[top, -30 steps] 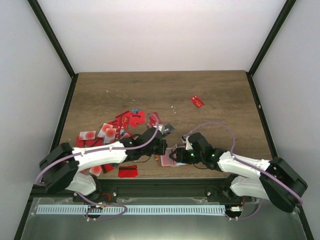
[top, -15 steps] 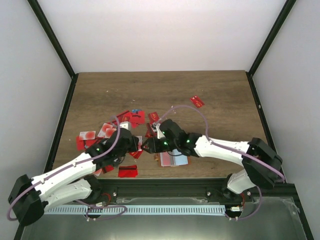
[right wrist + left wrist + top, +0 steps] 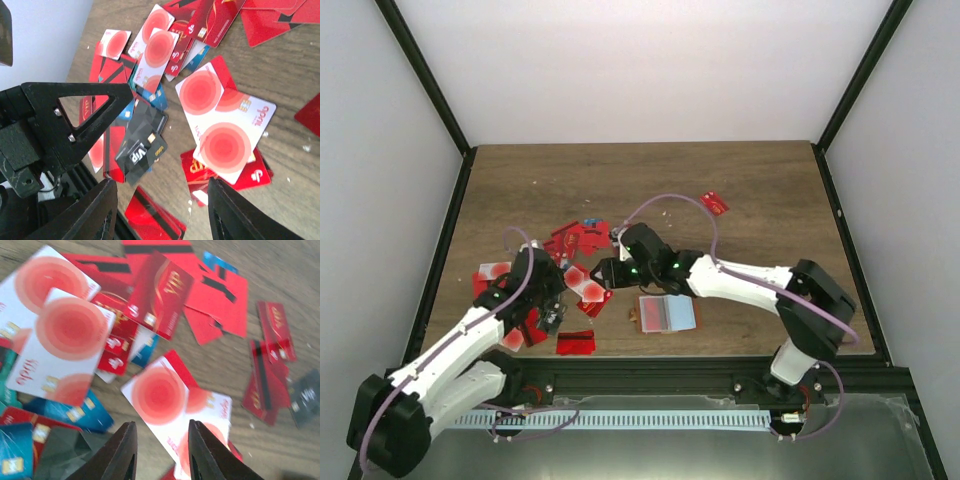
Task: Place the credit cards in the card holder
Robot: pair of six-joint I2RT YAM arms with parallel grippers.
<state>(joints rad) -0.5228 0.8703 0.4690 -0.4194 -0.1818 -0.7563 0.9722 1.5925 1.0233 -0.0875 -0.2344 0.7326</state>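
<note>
While the holder [image 3: 667, 313] lies open by the near edge, both claws are empty — left gripper [image 3: 161, 427] parted narrowly, right gripper [image 3: 161, 185] wide. White cards [image 3: 220, 125] lie just ahead at the right gripper's 1 o'clock; seen from above, the holder sits at its 4 o'clock.

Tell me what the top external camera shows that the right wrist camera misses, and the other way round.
Only the top external view shows the card holder, lying open on the table to the right of the pile, and a lone red card far off to the right. Only the right wrist view shows print detail, such as a black card marked VIP, and the right gripper open with nothing between its fingers. Both show the pile of credit cards.
</note>
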